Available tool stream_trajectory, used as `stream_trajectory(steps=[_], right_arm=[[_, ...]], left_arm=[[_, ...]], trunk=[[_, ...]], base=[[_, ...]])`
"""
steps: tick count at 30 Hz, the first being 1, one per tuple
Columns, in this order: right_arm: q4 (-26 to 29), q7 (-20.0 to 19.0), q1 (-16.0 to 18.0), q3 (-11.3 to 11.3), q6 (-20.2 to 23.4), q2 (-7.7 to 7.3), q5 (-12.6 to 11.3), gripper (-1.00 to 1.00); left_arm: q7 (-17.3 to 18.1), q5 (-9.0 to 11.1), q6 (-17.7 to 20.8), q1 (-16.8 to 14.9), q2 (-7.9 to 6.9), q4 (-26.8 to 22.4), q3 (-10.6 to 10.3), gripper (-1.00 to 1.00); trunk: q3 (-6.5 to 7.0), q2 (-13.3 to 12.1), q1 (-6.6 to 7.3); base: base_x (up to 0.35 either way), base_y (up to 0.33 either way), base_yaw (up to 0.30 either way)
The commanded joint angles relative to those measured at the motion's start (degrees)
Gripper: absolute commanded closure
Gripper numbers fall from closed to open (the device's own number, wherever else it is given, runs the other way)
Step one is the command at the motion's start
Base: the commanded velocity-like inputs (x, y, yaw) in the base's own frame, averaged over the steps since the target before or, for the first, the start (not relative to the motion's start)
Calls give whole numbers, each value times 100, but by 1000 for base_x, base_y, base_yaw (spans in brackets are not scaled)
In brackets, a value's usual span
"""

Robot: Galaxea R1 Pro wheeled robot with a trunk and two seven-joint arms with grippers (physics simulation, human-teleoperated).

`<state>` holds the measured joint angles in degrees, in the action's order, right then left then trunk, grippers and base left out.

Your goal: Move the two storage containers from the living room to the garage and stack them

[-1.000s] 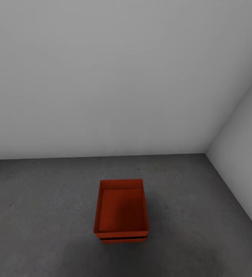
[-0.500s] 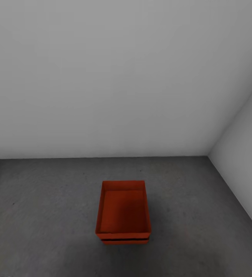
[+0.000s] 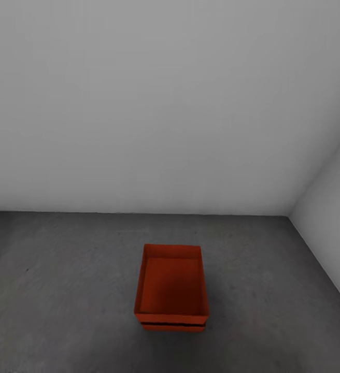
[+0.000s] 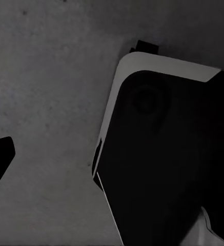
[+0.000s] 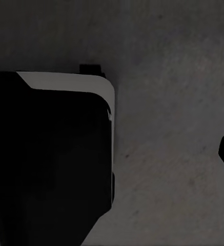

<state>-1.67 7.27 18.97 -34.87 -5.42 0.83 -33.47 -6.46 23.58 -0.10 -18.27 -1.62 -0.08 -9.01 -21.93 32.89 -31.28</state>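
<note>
On the grey concrete floor point(image 3: 61, 290), toward six o'clock from the white wall point(image 3: 139, 103), one orange container point(image 3: 171, 282) sits stacked on the other point(image 3: 173, 327). Whether either gripper is spread, I cannot tell.

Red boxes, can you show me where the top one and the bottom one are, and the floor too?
Top box point(image 3: 171, 287): head view, on its inside bottom.
Bottom box point(image 3: 173, 327): head view, on the front strip under the top one.
Floor point(image 3: 61, 280): head view, on bare grey concrete.

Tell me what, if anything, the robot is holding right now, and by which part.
Nothing is held. The two storage containers sit stacked on the garage floor, and no fingers touch them.
</note>
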Motion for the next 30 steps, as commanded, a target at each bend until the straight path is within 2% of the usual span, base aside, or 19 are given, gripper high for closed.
stream_trajectory(steps=[1, 14, 17, 23, 28, 29, 30], right_arm=[[-17, 6, 4, -46, -29, 5, -49, -100], [-17, 2, 8, -45, -20, 1, -7, -100], [-17, 4, -88, -44, -43, 8, -30, -100], [-17, 1, -241, -39, -78, 11, -39, -100], [-17, -11, -527, -62, -91, 27, 17, -100], [-17, -12, -577, -66, -94, 53, 35, -100], [-17, -14, -630, -64, -103, 144, 168, -100]], left_arm=[[-7, 53, 0, -2, 3, -1, -47, -100], [21, 60, 41, 17, 3, 8, -46, -100], [19, 67, 6, 17, -8, 6, -41, -100], [14, 36, -23, 17, -15, -11, -49, -100], [14, 42, -39, 17, -38, -17, -62, -100], [14, 43, -40, 17, -39, -17, -64, -100], [14, 39, -49, 17, -40, -26, -65, -100]], trunk=[[0, 6, 1], [9, 6, 1], [22, 6, 1], [70, 6, 1], [116, 6, 1], [125, 6, 1], [134, 6, 1]], base=[[-234, 0, 93], [-333, 0, 10], [-277, 0, 0], [-63, 0, 0], [-6, 0, 0], [-2, 0, 0], [0, 0, 0]])
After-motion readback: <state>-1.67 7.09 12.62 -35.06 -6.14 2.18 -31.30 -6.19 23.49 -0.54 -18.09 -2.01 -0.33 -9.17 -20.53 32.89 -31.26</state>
